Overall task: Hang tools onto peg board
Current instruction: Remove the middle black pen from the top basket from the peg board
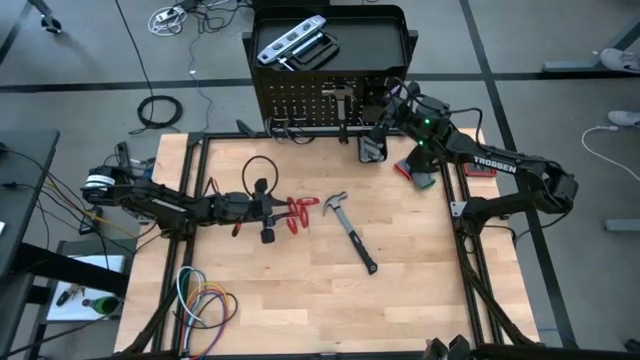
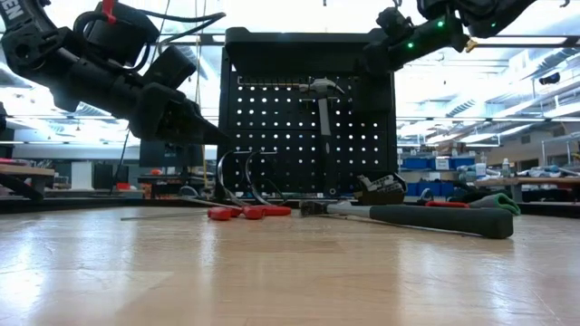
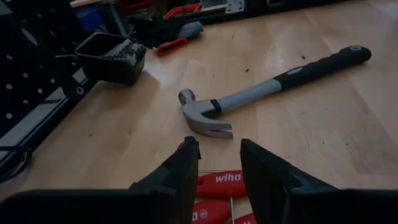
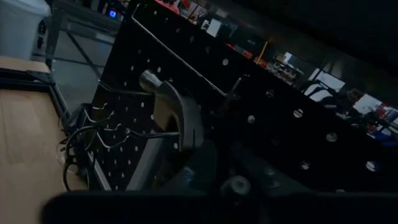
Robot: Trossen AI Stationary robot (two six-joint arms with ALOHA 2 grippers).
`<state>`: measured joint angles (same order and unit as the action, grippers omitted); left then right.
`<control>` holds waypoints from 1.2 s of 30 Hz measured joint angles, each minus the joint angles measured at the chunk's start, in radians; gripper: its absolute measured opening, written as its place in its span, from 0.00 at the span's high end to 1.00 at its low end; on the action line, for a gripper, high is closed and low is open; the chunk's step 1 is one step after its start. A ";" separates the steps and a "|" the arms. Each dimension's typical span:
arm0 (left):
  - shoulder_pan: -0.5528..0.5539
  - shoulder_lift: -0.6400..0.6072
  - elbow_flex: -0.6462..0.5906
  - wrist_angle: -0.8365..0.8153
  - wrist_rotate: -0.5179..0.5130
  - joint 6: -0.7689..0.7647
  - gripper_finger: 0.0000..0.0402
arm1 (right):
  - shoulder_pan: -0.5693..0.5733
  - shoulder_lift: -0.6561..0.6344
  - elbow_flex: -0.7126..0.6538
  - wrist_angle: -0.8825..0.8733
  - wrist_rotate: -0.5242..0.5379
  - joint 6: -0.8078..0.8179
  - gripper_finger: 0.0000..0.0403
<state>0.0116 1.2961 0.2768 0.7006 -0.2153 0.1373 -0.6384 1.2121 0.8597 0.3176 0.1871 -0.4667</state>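
Now lining up on the screwdrivers, second hammer waiting.
My left gripper point(image 3: 214, 171) hovers part-open over the red-handled screwdrivers point(image 1: 300, 212); beyond, the hammer point(image 3: 267, 93) lies diagonal on the bench point(image 1: 420, 290), nearer my left arm.

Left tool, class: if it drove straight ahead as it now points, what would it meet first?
Probably the hammer lying on the table; the left tool aims at its steel head, though depth is uncertain.

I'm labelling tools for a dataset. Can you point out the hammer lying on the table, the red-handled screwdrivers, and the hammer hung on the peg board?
hammer on the table point(image 1: 349, 228): high view, mid-handle.
red-handled screwdrivers point(image 1: 300, 213): high view, red handles.
hung hammer point(image 2: 323, 127): low view, shaft below the head.
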 joint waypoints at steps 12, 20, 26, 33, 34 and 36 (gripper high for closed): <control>0.000 0.000 0.000 -0.005 0.000 -0.012 0.70 | 0.041 -0.029 0.038 -0.002 0.033 -0.049 0.92; 0.000 0.000 0.000 -0.026 -0.004 -0.007 0.70 | 0.120 -0.071 0.075 -0.095 0.118 -0.088 0.92; 0.000 0.000 0.000 -0.027 -0.004 -0.011 0.70 | 0.222 -0.108 0.115 -0.135 0.200 -0.135 0.92; 0.000 0.000 0.000 -0.027 -0.004 -0.018 0.70 | 0.425 -0.122 0.217 -0.175 0.262 -0.166 0.92; 0.000 0.000 0.000 -0.027 -0.004 -0.018 0.70 | 0.453 -0.122 0.234 -0.194 0.269 -0.152 0.92; 0.000 0.000 0.000 -0.027 -0.004 -0.018 0.70 | 0.496 -0.120 0.271 -0.259 0.271 -0.071 0.92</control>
<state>0.0120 1.2961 0.2768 0.6739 -0.2195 0.1192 -0.1424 1.0919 1.1302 0.0590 0.4583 -0.5373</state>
